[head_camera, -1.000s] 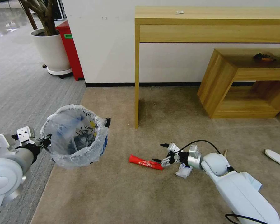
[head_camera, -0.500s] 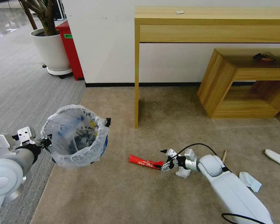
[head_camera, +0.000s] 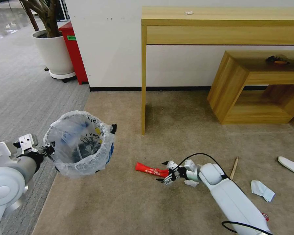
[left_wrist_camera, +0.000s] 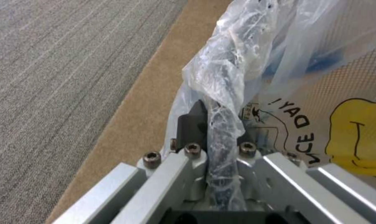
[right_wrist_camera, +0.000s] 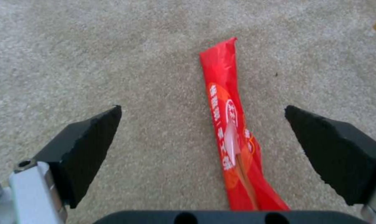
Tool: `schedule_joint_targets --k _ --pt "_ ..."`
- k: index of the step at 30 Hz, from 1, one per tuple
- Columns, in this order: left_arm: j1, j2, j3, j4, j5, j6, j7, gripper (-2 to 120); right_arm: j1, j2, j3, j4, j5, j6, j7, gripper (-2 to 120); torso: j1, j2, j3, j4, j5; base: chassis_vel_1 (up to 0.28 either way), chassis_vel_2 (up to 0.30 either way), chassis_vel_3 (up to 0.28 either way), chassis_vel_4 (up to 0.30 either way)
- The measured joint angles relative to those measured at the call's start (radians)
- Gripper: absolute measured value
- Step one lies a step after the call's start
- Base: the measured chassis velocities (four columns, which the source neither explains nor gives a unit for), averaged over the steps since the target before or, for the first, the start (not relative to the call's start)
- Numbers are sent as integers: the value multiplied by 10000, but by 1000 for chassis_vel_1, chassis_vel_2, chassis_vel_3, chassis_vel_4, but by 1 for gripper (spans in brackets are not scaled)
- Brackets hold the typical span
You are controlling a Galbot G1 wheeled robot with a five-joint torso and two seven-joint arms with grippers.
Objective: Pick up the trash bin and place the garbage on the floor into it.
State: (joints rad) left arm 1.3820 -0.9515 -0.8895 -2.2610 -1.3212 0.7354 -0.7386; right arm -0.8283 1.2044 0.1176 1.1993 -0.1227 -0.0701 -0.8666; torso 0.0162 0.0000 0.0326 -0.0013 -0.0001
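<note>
Bin [head_camera: 80, 143] 1 | long wrapper [head_camera: 152, 170] 1 | stick [head_camera: 234, 167] 1 | slipper [head_camera: 291, 165] 1

— What does the room look like at the back?

— A plain white wall [head_camera: 114, 49] with a dark baseboard [head_camera: 147, 88] along its foot. Against it stands a tall light-wood console table [head_camera: 219, 19], and under its right part a lower wooden bench-shelf [head_camera: 248, 85] with an open compartment.

— And underfoot?

— Beige-tan short-pile carpet [head_camera: 173, 111] covers the middle and right. To the left it meets a grey ribbed carpet [head_camera: 23, 98] along a straight seam.

— Anything in the far left corner?

— A large white planter [head_camera: 54, 54] holding a tree trunk, and just beside it a red cabinet [head_camera: 73, 52] with a green label. Behind them a glossy floor reflects light.
</note>
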Motion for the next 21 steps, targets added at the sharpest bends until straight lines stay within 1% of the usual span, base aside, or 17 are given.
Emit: schedule_joint_targets --k 6,15,21 --pt "-24 -16 29 -5 25 0 3 0 99 369 28 -455 -509 125 55 100 0 0 0 0 0 0 0 0 0" --pt "-29 -18 48 -44 38 0 4 0 227 557 117 -891 -844 209 96 100 0 0 0 -1 1 0 0 0 0" --pt "-10 -17 47 -45 39 0 3 0 312 670 147 -1097 -925 230 96 96 0 0 0 0 1 0 0 0 0"
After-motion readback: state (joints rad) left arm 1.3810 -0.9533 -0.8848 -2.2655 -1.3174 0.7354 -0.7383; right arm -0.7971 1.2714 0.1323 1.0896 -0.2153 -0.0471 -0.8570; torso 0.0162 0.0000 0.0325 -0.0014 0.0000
